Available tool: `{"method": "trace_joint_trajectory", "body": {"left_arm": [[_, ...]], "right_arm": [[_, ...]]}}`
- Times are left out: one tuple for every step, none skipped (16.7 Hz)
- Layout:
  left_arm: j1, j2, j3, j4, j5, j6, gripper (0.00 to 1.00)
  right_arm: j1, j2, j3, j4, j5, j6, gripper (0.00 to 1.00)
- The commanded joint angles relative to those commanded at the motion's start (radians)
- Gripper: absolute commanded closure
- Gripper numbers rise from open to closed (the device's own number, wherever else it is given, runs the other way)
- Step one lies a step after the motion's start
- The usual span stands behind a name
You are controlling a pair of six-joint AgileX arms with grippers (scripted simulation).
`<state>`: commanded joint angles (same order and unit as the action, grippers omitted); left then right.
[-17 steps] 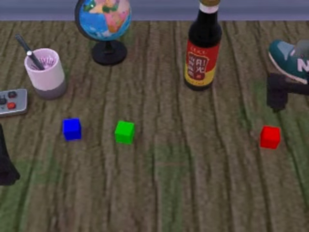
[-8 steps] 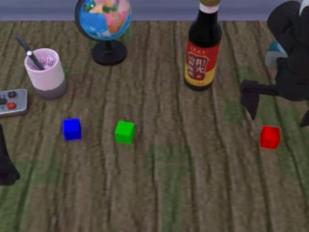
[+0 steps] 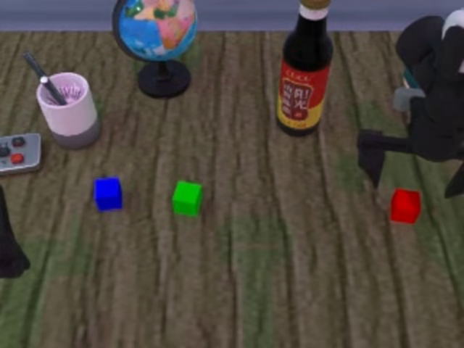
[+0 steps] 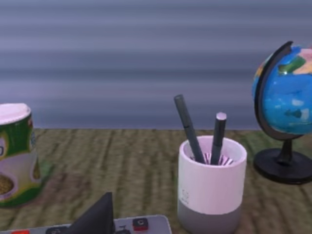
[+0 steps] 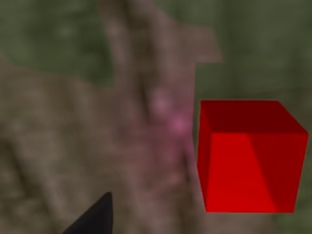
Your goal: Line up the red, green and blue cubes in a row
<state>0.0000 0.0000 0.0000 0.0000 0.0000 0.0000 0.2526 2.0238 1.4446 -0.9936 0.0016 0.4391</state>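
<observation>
Cubes sit apart on the wooden table [image 3: 290,290]. Taking the sauce bottle [image 3: 306,69] at the back as landmark: the red cube [image 3: 405,206] lies forward and to the right of it, the green cube [image 3: 187,198] forward and to its left, and the blue cube [image 3: 107,193] farther left again, near the green one. Blue and green stand about level with each other, the red one a shade nearer the front edge and well apart from both.

Just right of the bottle, my right gripper [image 3: 415,170] hangs over the table behind the red cube. Its jaws are spread wide, one dark finger [image 3: 370,154] left of the cube and the other at the picture's right edge, holding nothing. The right wrist view shows the red cube [image 5: 248,156] resting untouched on the wood.

Left of the bottle stands a globe [image 3: 155,29], and beyond it a pink pen cup [image 3: 67,109] and a remote [image 3: 18,153]. My left arm [image 3: 10,246] is parked at the far left edge, forward of the remote; whether its jaws are open or closed I cannot tell.
</observation>
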Motion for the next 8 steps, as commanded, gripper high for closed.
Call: {"method": "trace_joint_trajectory", "body": {"left_arm": [[0.0, 0.0, 0.0, 0.0, 0.0, 0.0, 0.0], [0.0, 0.0, 0.0, 0.0, 0.0, 0.0, 0.0], [0.0, 0.0, 0.0, 0.0, 0.0, 0.0, 0.0], [0.0, 0.0, 0.0, 0.0, 0.0, 0.0, 0.0], [0.0, 0.0, 0.0, 0.0, 0.0, 0.0, 0.0], [0.0, 0.0, 0.0, 0.0, 0.0, 0.0, 0.0], [0.0, 0.0, 0.0, 0.0, 0.0, 0.0, 0.0], [0.0, 0.0, 0.0, 0.0, 0.0, 0.0, 0.0]], "right_arm": [[0.001, 0.017, -0.021, 0.04, 0.0, 0.001, 0.0], [0.001, 0.036, -0.043, 0.084, 0.0, 0.002, 0.0], [0.002, 0.055, -0.067, 0.129, 0.0, 0.003, 0.0], [0.002, 0.073, -0.089, 0.17, 0.001, 0.004, 0.0], [0.003, 0.089, -0.107, 0.204, 0.001, 0.005, 0.0], [0.003, 0.101, -0.12, 0.227, 0.001, 0.005, 0.0], [0.004, 0.108, -0.128, 0.239, 0.001, 0.006, 0.0], [0.004, 0.11, -0.129, 0.241, 0.001, 0.006, 0.0]]}}
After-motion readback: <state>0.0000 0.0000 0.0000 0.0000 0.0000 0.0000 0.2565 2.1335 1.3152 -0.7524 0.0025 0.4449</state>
